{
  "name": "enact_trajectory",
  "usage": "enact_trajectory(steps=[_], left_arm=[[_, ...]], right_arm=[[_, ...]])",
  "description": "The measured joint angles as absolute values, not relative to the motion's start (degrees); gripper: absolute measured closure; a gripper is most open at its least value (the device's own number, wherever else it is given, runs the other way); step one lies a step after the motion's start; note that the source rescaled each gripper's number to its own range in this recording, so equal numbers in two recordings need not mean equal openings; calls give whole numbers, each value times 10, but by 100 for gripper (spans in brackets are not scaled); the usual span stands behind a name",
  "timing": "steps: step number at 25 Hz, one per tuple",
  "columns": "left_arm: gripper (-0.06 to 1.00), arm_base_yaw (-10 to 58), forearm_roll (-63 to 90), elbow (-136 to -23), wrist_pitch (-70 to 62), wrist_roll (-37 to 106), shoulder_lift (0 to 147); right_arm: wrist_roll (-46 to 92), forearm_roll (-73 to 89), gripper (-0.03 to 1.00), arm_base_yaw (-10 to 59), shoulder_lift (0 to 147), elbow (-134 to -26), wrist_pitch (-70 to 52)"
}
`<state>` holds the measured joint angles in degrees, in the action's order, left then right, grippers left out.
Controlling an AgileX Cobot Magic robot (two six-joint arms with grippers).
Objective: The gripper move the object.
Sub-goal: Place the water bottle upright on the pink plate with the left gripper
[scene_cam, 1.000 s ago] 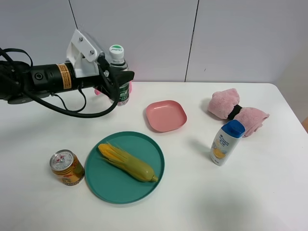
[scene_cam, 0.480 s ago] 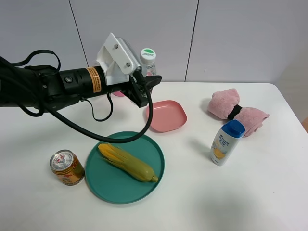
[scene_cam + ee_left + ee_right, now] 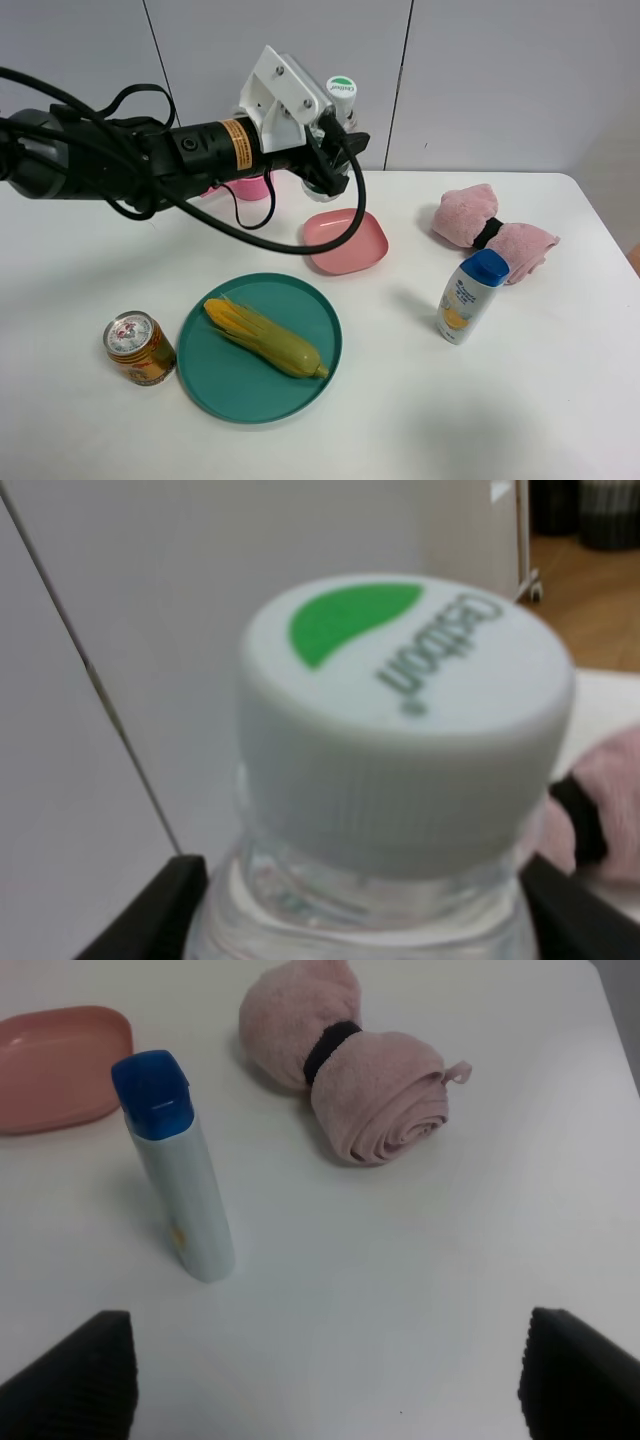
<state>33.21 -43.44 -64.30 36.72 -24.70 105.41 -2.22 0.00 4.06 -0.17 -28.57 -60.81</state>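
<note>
Your left gripper [image 3: 335,165] stays clenched on the water bottle [image 3: 342,90], which has travelled from the desk's back-left corner along the back edge. It now hangs lifted by the pink plate [image 3: 350,245]. The carry looks well along; setting it down remains.

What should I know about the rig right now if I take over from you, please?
Left gripper: shut on the water bottle, held upright off the table, near the far edge of the pink plate.
Right gripper: open, empty, above the table near the shampoo bottle and pink towel.
Done: bottle picked up.
Left: carry it over, set it down, release. The pictures do not show the destination.
</note>
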Motion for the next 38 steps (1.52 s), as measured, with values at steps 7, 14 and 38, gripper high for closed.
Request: enact_trajectory(steps=[7,14,38], left_arm=[[92,326,-530,-725,369,-388,1121],[92,326,-532,-726,371,-367,1174],[92,326,-475,-726,428,-250,1271]], right_arm=[[-22,0,-3,41,-2,-286,-608],[-22,0,-3,41,-2,-286,-608],[-22,0,-3,41,-2,-286,-608]])
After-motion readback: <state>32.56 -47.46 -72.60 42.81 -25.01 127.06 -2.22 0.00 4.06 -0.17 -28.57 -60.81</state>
